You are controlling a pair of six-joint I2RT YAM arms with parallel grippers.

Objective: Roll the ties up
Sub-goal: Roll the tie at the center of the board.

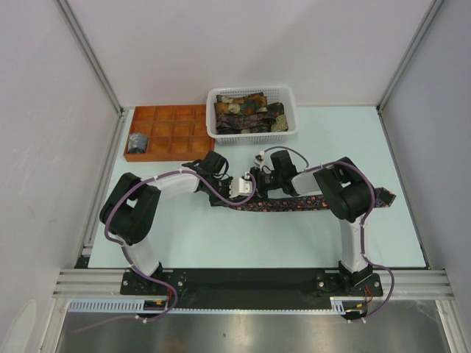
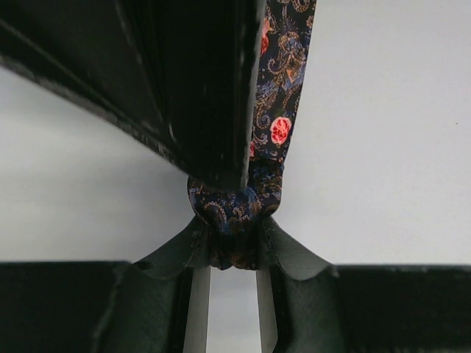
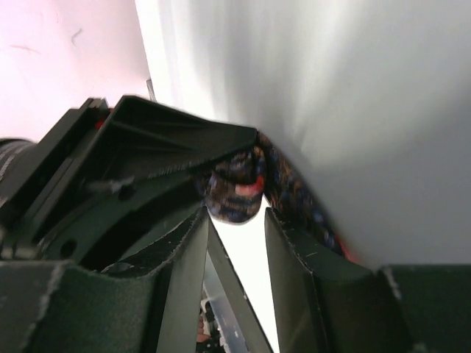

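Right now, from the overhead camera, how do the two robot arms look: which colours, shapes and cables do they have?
Both arms are alike: the left arm and right arm have bulky black joint housings joined by white link segments. A purple-grey cable loops loosely along each arm down to its base. Both bases sit on a black plate. The gripper fingers are dark, flat and wedge-shaped.

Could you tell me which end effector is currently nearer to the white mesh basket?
Right. The right end effector sits just in front of the white mesh basket, below its front wall. The left end effector is a little farther back toward the bases, gripping the dark tie.
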